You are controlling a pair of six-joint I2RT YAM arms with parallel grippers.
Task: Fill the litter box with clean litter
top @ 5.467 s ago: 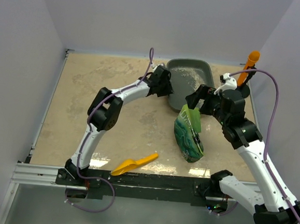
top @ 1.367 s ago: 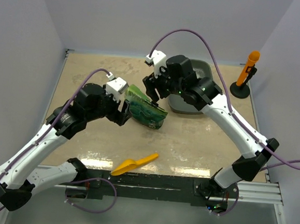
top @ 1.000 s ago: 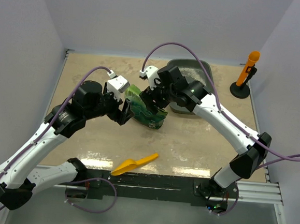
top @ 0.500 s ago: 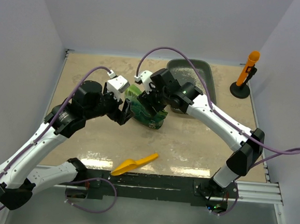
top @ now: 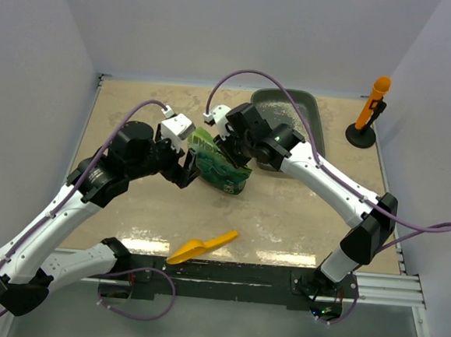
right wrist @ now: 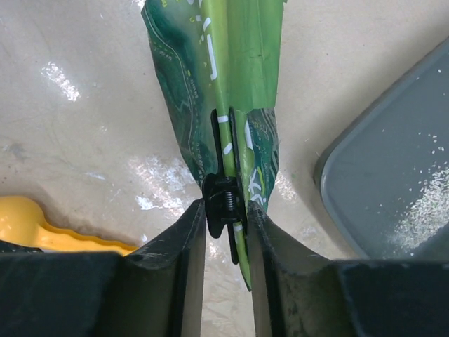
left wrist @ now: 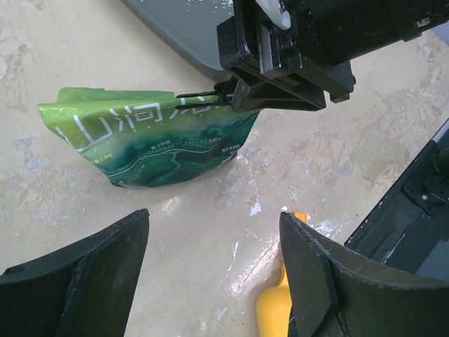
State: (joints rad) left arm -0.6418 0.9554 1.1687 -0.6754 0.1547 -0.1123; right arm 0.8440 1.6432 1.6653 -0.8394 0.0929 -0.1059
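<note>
The glossy green bag (top: 223, 173) stands upright on the tabletop, its folded top held by a black spring clip (right wrist: 223, 200). My right gripper (right wrist: 226, 207) is shut on that clip, a finger pressing each handle. My left gripper (left wrist: 214, 214) hovers open just left of the bag (left wrist: 154, 144), holding nothing. The dark grey litter box (top: 302, 112) sits behind the right arm. A thin scatter of pale clean litter (right wrist: 421, 210) lies on its floor (right wrist: 393, 161).
A yellow scoop (top: 202, 246) lies near the front edge, also seen in the left wrist view (left wrist: 277, 309). An orange tool stands in a black holder (top: 369, 109) at the back right. Pale walls enclose the table on three sides.
The right gripper came down over the bag's top and its fingers closed onto the black clip. The left arm drew back from the litter box, and the bag moved left.
</note>
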